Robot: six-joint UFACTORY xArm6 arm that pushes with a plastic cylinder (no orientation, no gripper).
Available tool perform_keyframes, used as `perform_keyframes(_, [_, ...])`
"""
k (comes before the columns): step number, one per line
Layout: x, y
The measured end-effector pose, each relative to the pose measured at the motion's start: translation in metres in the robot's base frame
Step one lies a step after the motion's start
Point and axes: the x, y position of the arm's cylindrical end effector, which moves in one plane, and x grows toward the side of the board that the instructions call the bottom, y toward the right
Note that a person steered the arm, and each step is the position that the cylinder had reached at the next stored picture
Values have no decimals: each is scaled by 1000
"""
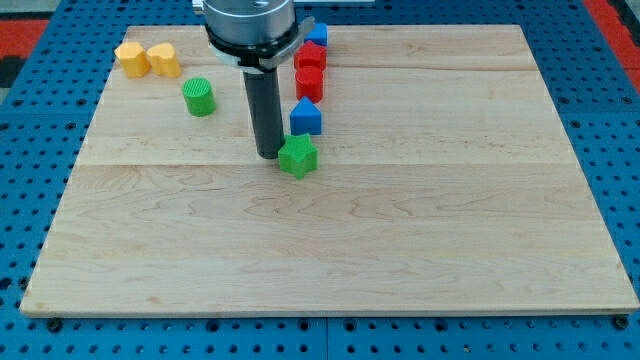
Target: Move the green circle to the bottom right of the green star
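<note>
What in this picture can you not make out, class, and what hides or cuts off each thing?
1. Upper blue block, camera view: the arm's housing covers its left part, so its shape is unclear.
2. Arm, camera view: cut off by the view's top edge above the housing.
3. My tip: whether it touches the green star at its right cannot be told.
4. Two red blocks: stacked close together, exact shapes unclear.
</note>
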Motion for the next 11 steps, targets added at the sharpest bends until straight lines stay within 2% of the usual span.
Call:
perform_keyframes(1, [46, -65])
perform_keyframes(2, [15, -211])
perform_keyframes(3, [-71, -237])
perform_keyframes(4, [-132, -169])
perform_keyframes(5, [-130, -147])
perform_keyframes(6, [-97, -112])
perform_keyframes(7, [-85, -132])
perform_keyframes(8, [-107, -95])
perform_keyframes(9, [-84, -54])
perform_keyframes(10, [3, -91])
perform_keyframes(11, [16, -84])
